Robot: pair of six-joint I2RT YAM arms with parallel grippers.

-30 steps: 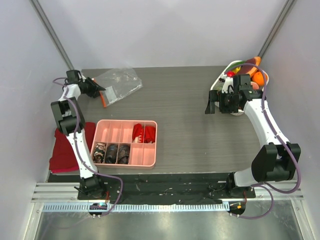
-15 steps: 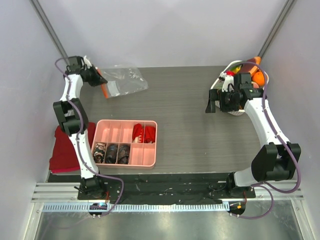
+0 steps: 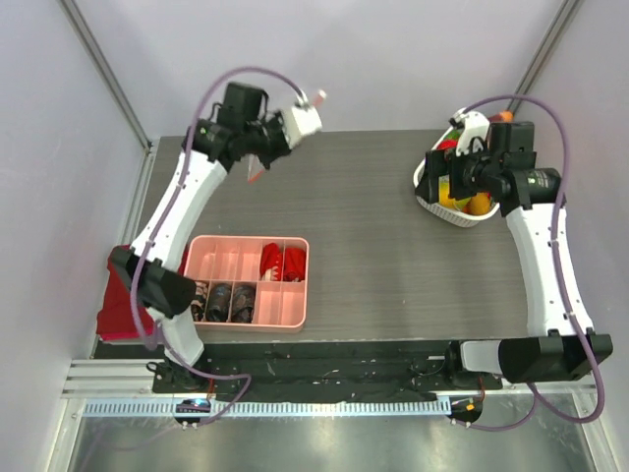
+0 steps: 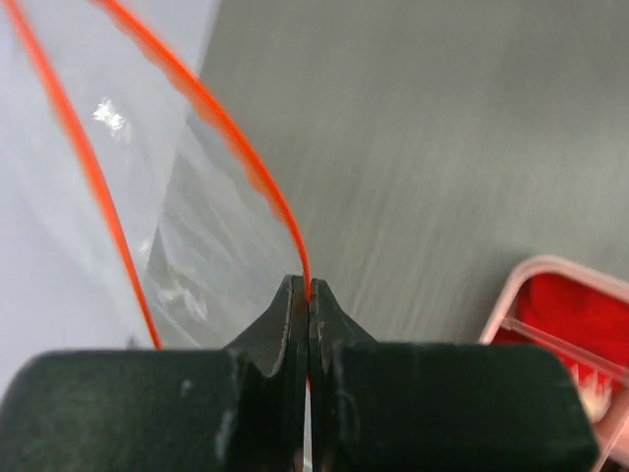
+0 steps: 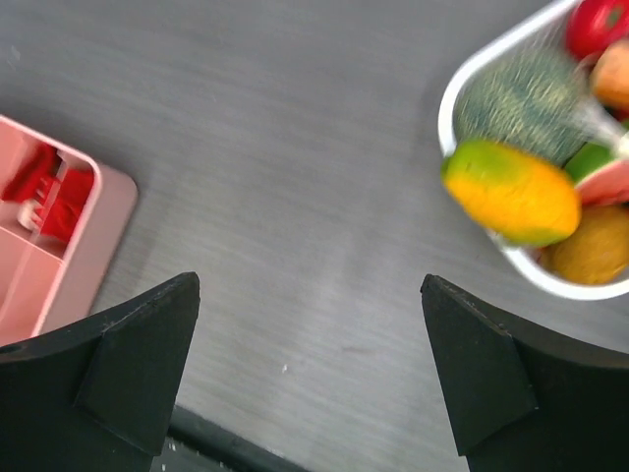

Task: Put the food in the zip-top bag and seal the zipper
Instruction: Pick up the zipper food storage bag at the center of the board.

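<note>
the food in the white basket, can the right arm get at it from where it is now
Probably yes. The right gripper is open and empty close by the white basket. The food lies uncovered in it, with a yellow-green fruit on top at the near rim and nothing in between.

Place: a robotics lab test cell.
Walls: plain white panels (image 3: pixel 344 59) with bare metal posts (image 3: pixel 103 64) in the corners.
Bench: a dark wood-grain table (image 3: pixel 393 256), with aluminium rails (image 3: pixel 108 379) and a slotted cable duct (image 3: pixel 324 406) at the near edge.
Machines: a left arm (image 3: pixel 182 202) and a right arm (image 3: pixel 543 261), both cabled, mounted there.
</note>
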